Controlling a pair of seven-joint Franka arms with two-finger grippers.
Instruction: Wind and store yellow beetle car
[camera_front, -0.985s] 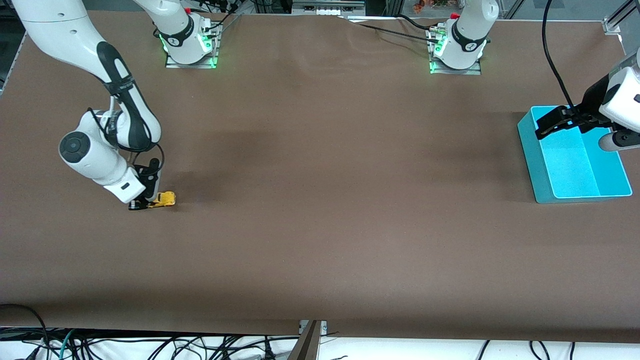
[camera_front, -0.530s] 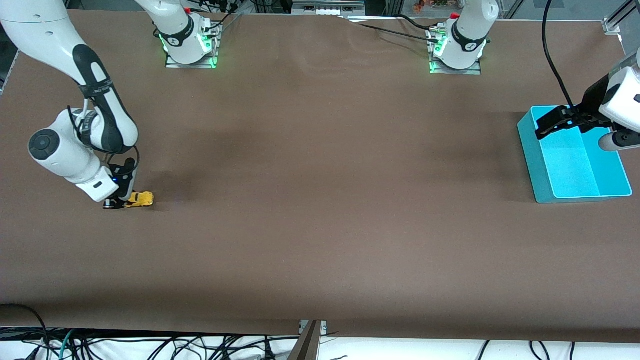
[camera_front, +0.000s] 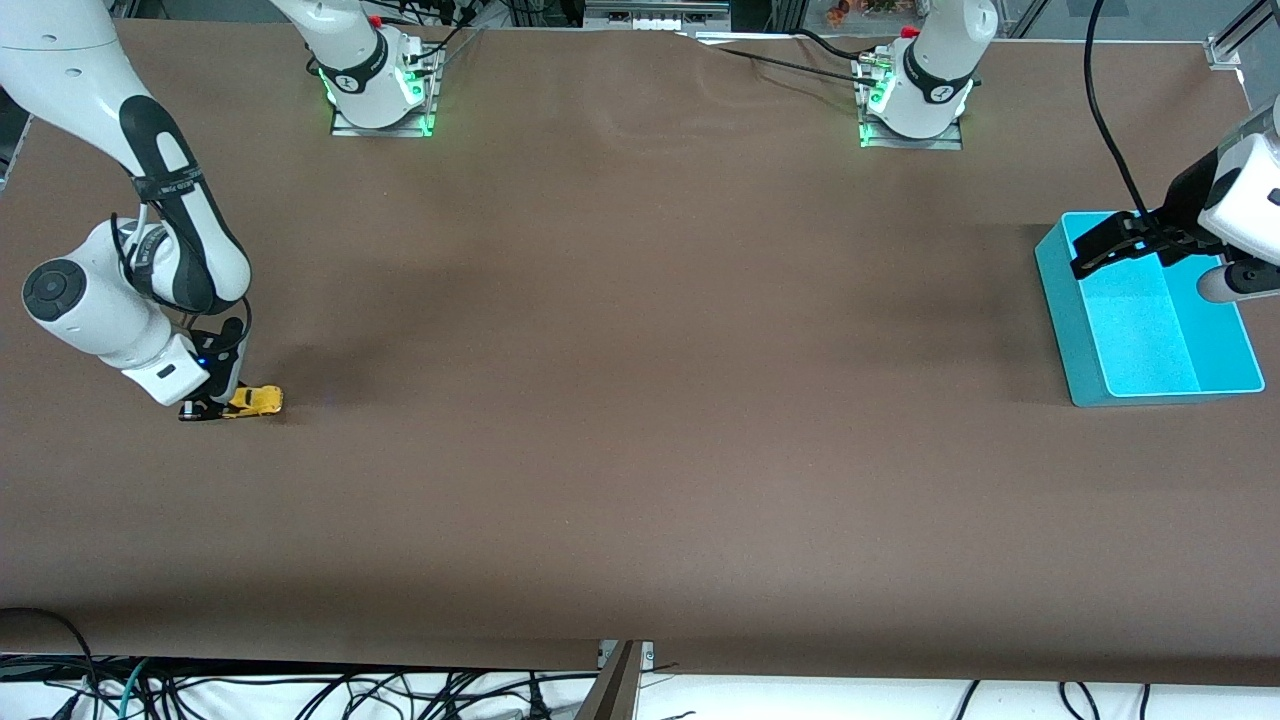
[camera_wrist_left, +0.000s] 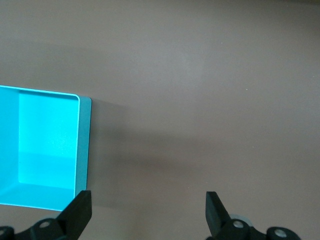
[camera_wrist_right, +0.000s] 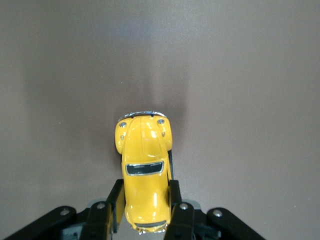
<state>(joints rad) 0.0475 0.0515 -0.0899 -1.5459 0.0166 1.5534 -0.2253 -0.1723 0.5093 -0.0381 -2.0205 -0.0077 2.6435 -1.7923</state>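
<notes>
The yellow beetle car (camera_front: 257, 400) sits low on the brown table at the right arm's end, its nose pointing toward the table's middle. My right gripper (camera_front: 222, 405) is shut on the car's rear half. In the right wrist view the black fingers (camera_wrist_right: 116, 201) press both sides of the yellow beetle car (camera_wrist_right: 144, 165), whose front half sticks out past them. My left gripper (camera_front: 1086, 252) hangs open over the corner of the blue bin (camera_front: 1078, 345) at the left arm's end. Nothing lies between its fingertips (camera_wrist_left: 80, 210) in the left wrist view.
The blue bin (camera_wrist_left: 83, 150) is an open rectangular box with nothing visible inside. The two arm bases (camera_front: 380, 85) stand on the table's edge farthest from the front camera. Cables hang along the table's near edge (camera_front: 620, 665).
My right gripper has dragged the car along the table toward the right arm's end, staying shut on it. The left arm has not moved.
</notes>
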